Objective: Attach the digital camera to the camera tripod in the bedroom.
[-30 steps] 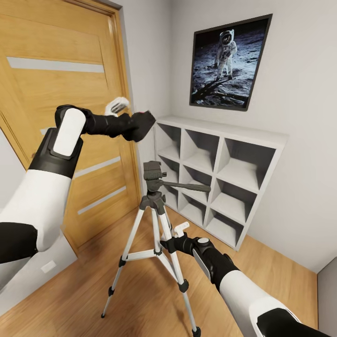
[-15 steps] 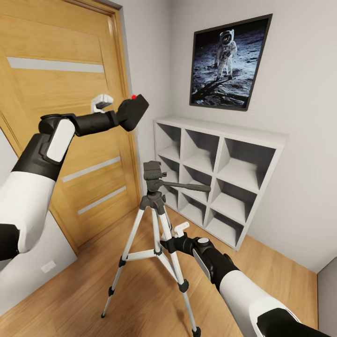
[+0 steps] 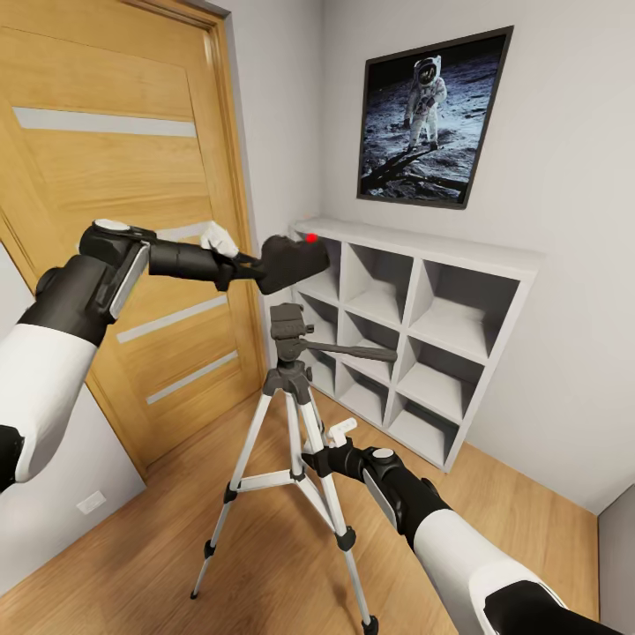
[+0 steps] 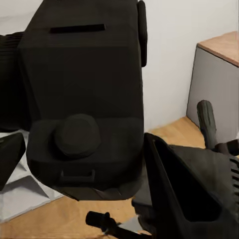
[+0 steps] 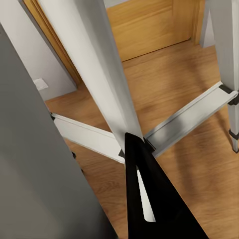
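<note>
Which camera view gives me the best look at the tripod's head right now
The head view: the camera tripod stands whole there, its black head and pan handle unobstructed just below the digital camera in the left gripper. The left wrist view catches only dark parts of the head past the camera. The right wrist view shows silver legs and braces, no head.

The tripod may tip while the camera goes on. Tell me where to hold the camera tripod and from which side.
Grip a silver leg of the camera tripod at about the level of the braces, coming from the robot's side, where the right gripper already sits. The legs are thin, straight tubes that suit two fingers; the head and pan handle must stay free for the digital camera, held by the left gripper.
</note>
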{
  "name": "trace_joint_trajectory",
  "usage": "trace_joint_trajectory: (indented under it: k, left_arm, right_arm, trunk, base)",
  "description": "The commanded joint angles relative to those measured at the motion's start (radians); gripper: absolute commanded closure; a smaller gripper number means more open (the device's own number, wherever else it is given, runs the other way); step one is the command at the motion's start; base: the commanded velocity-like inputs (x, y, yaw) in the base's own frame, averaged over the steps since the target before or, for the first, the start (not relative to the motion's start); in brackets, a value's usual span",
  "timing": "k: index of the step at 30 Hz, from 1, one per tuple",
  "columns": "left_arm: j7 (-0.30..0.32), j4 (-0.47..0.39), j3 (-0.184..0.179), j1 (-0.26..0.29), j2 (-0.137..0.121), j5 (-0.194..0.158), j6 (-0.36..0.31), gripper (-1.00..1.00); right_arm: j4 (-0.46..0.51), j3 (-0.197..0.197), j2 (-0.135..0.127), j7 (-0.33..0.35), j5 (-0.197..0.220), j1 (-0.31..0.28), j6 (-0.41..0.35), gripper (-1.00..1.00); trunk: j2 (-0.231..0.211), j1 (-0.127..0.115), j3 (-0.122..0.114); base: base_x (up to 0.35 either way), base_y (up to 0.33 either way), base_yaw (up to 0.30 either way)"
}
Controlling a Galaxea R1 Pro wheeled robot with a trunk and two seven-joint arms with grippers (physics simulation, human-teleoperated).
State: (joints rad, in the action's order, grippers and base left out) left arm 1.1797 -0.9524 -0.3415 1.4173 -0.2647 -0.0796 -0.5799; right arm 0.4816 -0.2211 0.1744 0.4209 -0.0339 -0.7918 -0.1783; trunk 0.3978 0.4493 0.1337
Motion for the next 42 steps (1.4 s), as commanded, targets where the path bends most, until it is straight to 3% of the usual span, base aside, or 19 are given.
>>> trace_joint_trajectory:
  k: [1, 3, 5, 9, 12, 13, 14, 16, 18, 19, 20, 22, 24, 26, 30, 42]
  left_arm:
    - [0.015, 0.000, 0.003, 0.002, -0.001, 0.025, 0.021, 1.00]
    - [0.005, -0.001, 0.013, 0.002, -0.001, 0.058, 0.051, 1.00]
    - [-0.031, -0.002, 0.018, 0.002, -0.004, 0.069, 0.061, 1.00]
    - [-0.115, -0.001, 0.028, 0.002, -0.004, 0.073, 0.060, 1.00]
    - [-0.113, -0.002, 0.029, 0.002, -0.003, 0.068, 0.054, 1.00]
    - [-0.100, -0.005, 0.030, 0.002, -0.004, 0.067, 0.053, 1.00]
    - [-0.030, -0.006, 0.030, 0.002, -0.006, 0.066, 0.050, 1.00]
    - [0.046, -0.001, 0.036, 0.002, -0.008, 0.066, 0.050, 1.00]
    - [0.120, 0.015, 0.063, 0.002, -0.010, 0.066, 0.053, 1.00]
    - [0.155, 0.033, 0.080, 0.002, -0.011, 0.066, 0.059, 1.00]
    - [0.236, 0.103, 0.112, 0.002, -0.013, 0.073, 0.074, 1.00]
    - [0.296, 0.164, 0.124, 0.002, -0.012, 0.082, 0.102, 1.00]
    - [0.313, 0.174, 0.127, 0.002, -0.020, 0.085, 0.118, 1.00]
    - [0.324, 0.148, 0.128, 0.003, -0.045, 0.087, 0.123, 1.00]
    - [0.343, 0.122, 0.128, 0.003, -0.056, 0.084, 0.125, 1.00]
    - [0.351, 0.048, 0.128, 0.003, -0.059, 0.077, 0.101, 1.00]
  right_arm:
    - [0.002, 0.001, 0.000, 0.003, -0.002, 0.000, -0.006, 1.00]
    - [0.002, 0.001, 0.000, 0.002, -0.002, -0.001, -0.006, 1.00]
    - [0.002, 0.001, 0.000, 0.002, -0.002, -0.001, -0.006, 1.00]
    - [0.002, 0.001, 0.000, 0.002, -0.001, 0.000, -0.006, 1.00]
    - [0.002, 0.001, 0.000, 0.002, -0.002, -0.001, -0.006, 1.00]
    - [0.002, 0.001, 0.000, 0.002, -0.002, -0.001, -0.006, 1.00]
    - [0.002, 0.001, 0.000, 0.002, -0.004, -0.001, -0.006, 1.00]
    - [0.002, 0.001, 0.000, 0.002, -0.005, -0.001, -0.006, 1.00]
    - [0.002, 0.000, 0.000, 0.002, -0.006, 0.000, -0.006, 1.00]
    - [0.002, 0.001, 0.000, 0.002, -0.007, 0.000, -0.006, 1.00]
    - [0.002, 0.001, 0.000, 0.002, -0.006, 0.000, -0.006, 1.00]
    - [0.002, 0.001, 0.000, 0.002, -0.007, 0.000, -0.006, 1.00]
    - [0.002, 0.000, 0.000, 0.004, -0.008, -0.001, -0.006, 1.00]
    - [0.002, 0.000, 0.000, 0.005, -0.009, -0.001, -0.006, 1.00]
    - [0.002, 0.000, 0.000, 0.004, -0.009, 0.000, -0.006, 1.00]
    - [0.002, 0.000, 0.000, 0.004, -0.006, 0.000, -0.006, 1.00]
  trunk:
    - [0.002, 0.001, 0.002]
    - [0.002, 0.001, 0.002]
    - [0.002, 0.001, 0.002]
    - [0.002, 0.001, 0.002]
    - [0.002, 0.001, 0.002]
    - [0.002, 0.001, 0.002]
    - [0.002, 0.001, 0.002]
    - [0.002, 0.001, 0.002]
    - [0.002, 0.001, 0.002]
    - [0.002, 0.001, 0.002]
    - [0.002, 0.001, 0.002]
    - [0.002, 0.001, 0.002]
    - [0.002, 0.001, 0.002]
    - [0.002, 0.001, 0.002]
    - [0.002, 0.001, 0.002]
    - [0.002, 0.001, 0.002]
  base:
    - [0.000, 0.000, 0.000]
    - [0.000, 0.000, 0.000]
    - [0.000, 0.000, 0.000]
    - [0.000, 0.000, 0.000]
    - [0.000, 0.000, 0.000]
    - [0.000, 0.000, 0.000]
    - [0.000, 0.000, 0.000]
    - [0.000, 0.000, 0.000]
    - [0.000, 0.000, 0.000]
    - [0.000, 0.000, 0.000]
    - [0.000, 0.000, 0.000]
    - [0.000, 0.000, 0.000]
    - [0.000, 0.000, 0.000]
    - [0.000, 0.000, 0.000]
    - [0.000, 0.000, 0.000]
    - [0.000, 0.000, 0.000]
